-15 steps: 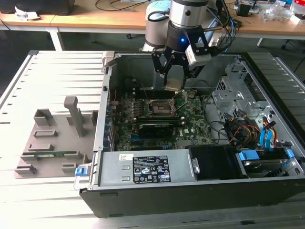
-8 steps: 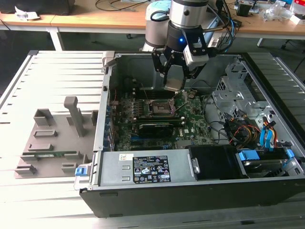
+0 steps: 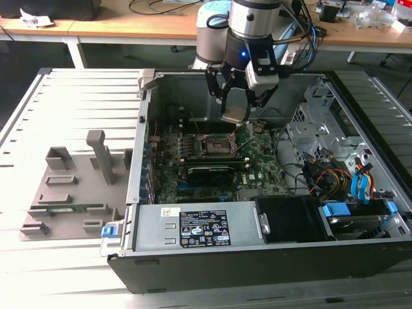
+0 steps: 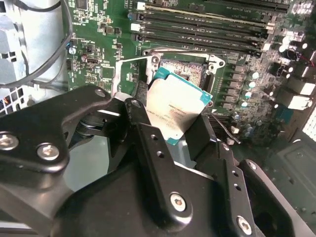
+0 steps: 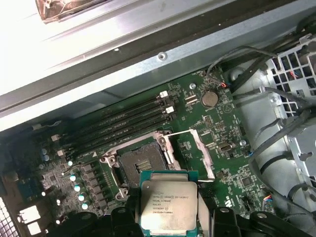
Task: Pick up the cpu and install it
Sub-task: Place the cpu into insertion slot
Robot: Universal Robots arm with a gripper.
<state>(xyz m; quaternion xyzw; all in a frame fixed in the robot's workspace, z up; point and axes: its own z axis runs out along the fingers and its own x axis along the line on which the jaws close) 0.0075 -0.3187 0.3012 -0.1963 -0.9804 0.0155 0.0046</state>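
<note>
In the upper middle of the exterior view, we see the arm's gripper (image 3: 235, 106) clamped on the edges of the cpu (image 3: 234, 115). The cpu is a pale silver square held in the air over the open computer case (image 3: 257, 270), which lies on the bench (image 3: 77, 96). In both wrist views the cpu hangs near the socket (image 5: 139, 165), whose metal frame stands open over an empty bed, so we judge the pick-up done and the install not yet done, with the chip apparently clear of the green motherboard (image 3: 264, 161).
</note>
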